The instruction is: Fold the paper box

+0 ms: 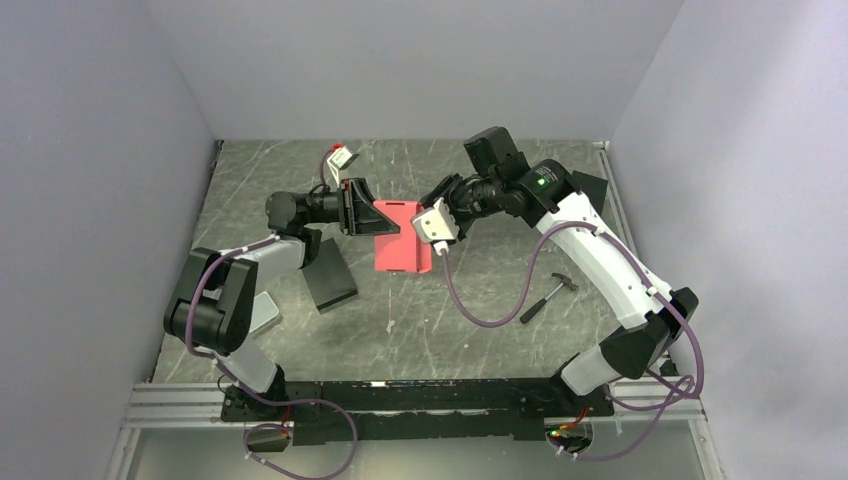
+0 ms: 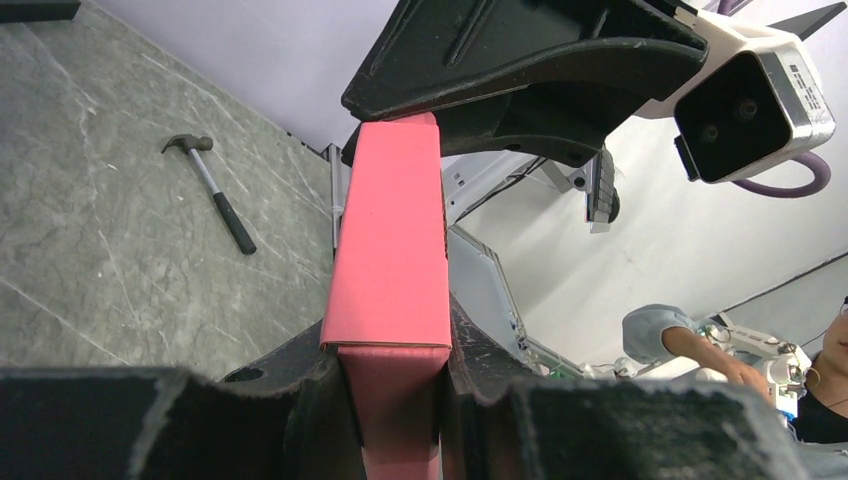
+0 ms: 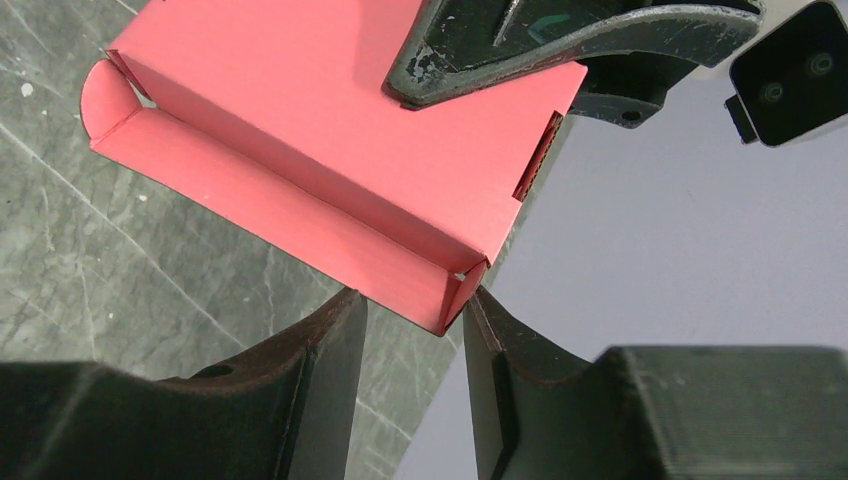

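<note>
The red-pink paper box (image 1: 400,240) hangs above the table between my two arms. In the left wrist view my left gripper (image 2: 392,352) is shut on one narrow end of the box (image 2: 390,250), with a finger pressed to each side. From the right wrist view, the box (image 3: 320,120) shows a long side flap (image 3: 290,220) standing out and a rounded tab at its far end. One corner sits right at the mouth of my right gripper (image 3: 412,305), whose jaws stand apart and do not clamp it. My left gripper (image 1: 372,216) is at the box's left, my right gripper (image 1: 428,205) at its right.
A black rectangular box (image 1: 330,282) lies on the table under my left arm. Right of centre lies a hammer (image 1: 548,297). A small red-and-white camera (image 1: 342,157) sits on my left arm's wrist. Grey walls close in three sides of the table.
</note>
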Controlling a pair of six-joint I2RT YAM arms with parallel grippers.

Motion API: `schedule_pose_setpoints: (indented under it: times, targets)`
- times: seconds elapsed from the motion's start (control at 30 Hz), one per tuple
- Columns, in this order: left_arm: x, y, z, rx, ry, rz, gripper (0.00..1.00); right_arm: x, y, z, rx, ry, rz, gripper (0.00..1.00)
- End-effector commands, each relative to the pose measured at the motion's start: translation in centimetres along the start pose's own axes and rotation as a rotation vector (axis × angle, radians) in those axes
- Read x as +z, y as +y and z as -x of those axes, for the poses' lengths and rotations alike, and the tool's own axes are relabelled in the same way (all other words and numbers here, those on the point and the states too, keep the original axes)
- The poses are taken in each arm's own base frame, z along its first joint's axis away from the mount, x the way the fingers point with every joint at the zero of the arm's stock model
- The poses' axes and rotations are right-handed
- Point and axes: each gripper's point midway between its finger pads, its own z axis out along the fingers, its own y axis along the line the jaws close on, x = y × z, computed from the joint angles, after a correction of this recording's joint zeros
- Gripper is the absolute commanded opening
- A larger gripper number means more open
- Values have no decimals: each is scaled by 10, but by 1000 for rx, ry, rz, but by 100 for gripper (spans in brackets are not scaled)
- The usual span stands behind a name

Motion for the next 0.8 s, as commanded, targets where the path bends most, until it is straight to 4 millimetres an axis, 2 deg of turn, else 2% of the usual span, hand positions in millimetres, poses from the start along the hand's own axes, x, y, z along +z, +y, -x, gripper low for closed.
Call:
schedule_pose_setpoints:
  times: [0.0, 0.23, 0.77]
  targets:
    - [13, -13, 9, 66, -2, -36, 1, 12, -19, 19, -67, -50, -48, 42]
    - [14, -7, 8, 41, 1, -24, 1, 17, -19, 19, -65, -27, -45, 42]
    - [17, 2, 2, -4, 16, -20, 1, 21, -32, 22, -22, 18, -94, 42]
